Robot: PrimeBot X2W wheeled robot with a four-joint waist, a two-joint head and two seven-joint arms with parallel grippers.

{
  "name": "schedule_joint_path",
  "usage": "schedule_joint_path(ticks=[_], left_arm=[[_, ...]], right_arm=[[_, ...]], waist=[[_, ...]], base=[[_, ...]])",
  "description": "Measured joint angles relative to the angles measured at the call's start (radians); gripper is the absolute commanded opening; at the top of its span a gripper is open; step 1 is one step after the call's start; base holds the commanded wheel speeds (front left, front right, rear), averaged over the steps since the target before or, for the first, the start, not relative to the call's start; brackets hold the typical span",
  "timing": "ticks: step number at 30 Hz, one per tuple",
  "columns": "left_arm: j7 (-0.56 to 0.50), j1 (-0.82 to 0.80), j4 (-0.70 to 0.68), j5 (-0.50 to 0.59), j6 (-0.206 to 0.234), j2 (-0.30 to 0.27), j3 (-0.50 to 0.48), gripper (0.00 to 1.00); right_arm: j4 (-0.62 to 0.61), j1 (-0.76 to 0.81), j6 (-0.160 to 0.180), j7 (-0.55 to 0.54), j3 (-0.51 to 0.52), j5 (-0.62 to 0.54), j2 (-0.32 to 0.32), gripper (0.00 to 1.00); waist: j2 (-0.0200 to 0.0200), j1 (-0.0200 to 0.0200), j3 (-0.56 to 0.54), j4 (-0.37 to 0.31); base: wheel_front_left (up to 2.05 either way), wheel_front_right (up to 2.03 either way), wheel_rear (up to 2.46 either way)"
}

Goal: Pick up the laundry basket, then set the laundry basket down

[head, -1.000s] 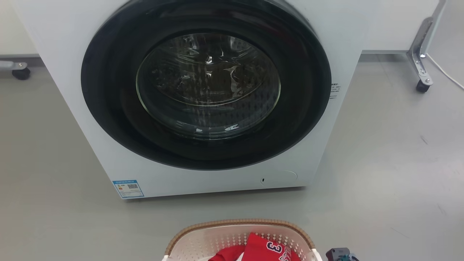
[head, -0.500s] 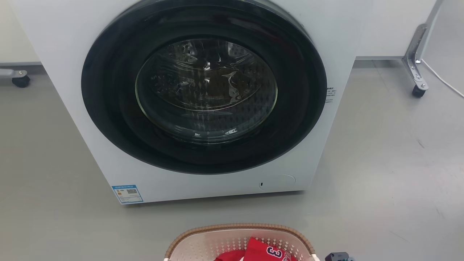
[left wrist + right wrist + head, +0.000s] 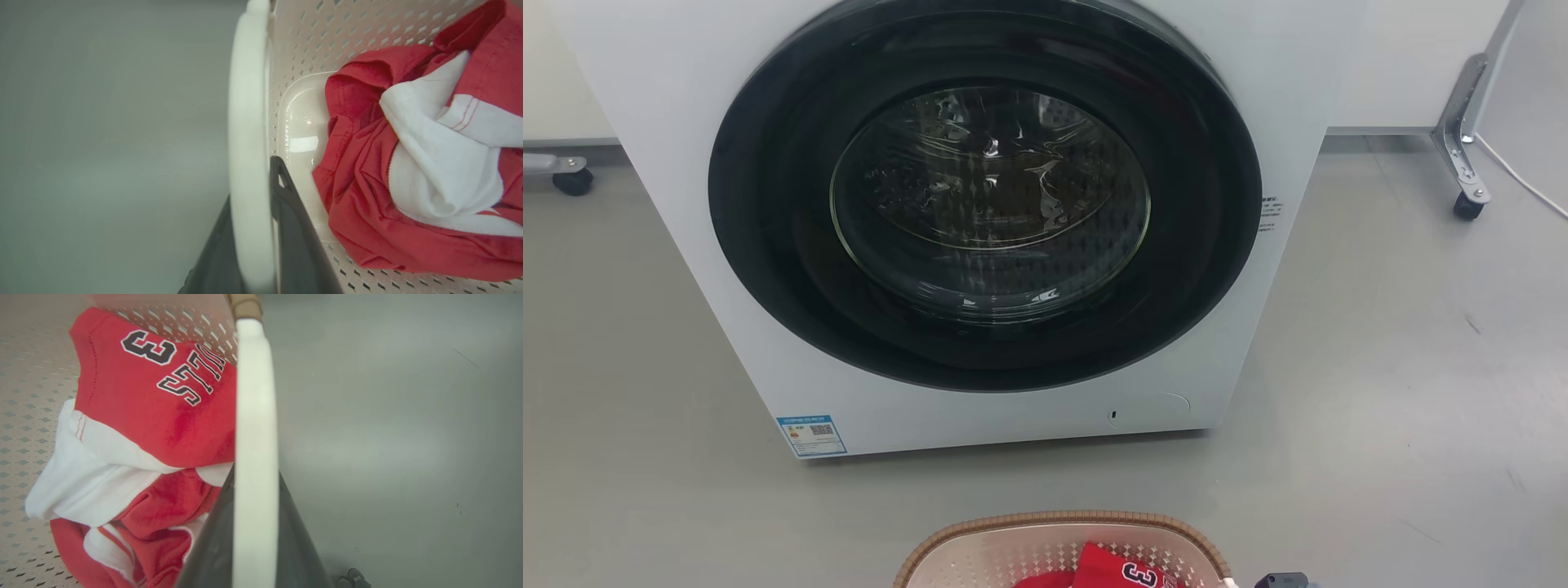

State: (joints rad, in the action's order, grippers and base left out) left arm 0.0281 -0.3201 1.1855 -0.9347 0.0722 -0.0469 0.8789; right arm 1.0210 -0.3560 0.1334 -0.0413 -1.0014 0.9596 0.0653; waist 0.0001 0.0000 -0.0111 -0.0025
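Left jaws clamped across one white handle (image 3: 247,122) of the laundry basket (image 3: 310,36); right jaws likewise on the opposite handle (image 3: 255,396) — red jersey (image 3: 163,408) inside, washer (image 3: 980,212) ahead.

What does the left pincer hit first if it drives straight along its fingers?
The left pincer straddles the white handle of the laundry basket. Straight on, its inner finger likely meets the basket's glossy bottom by the perforated wall; the outer finger, the grey floor. Depth is unclear.
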Motion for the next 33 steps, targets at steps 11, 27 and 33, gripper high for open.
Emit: schedule_joint_path(ticks=[11,27,33], left_arm=[[0.0,0.0,-0.001,-0.005,0.001,0.0,0.004,0.0],[0.006,-0.003,-0.001,-0.01,0.001,0.001,0.006,0.0],[0.016,-0.025,0.002,-0.011,0.003,0.001,0.004,0.0]], right_arm=[[0.011,-0.003,0.0,0.009,-0.019,0.021,0.0,0.0],[0.024,-0.025,0.0,0.026,-0.04,0.048,-0.001,0.0],[0.024,-0.048,0.0,0.037,-0.043,0.054,-0.001,0.0]], waist=[[0.0,0.0001,0.005,-0.001],[-0.0001,0.0001,0.019,-0.001],[0.0,0.0001,0.046,-0.001]], base=[[0.0,0.0,0.0],[0.0,0.0,0.0],[0.0,0.0,0.0]])
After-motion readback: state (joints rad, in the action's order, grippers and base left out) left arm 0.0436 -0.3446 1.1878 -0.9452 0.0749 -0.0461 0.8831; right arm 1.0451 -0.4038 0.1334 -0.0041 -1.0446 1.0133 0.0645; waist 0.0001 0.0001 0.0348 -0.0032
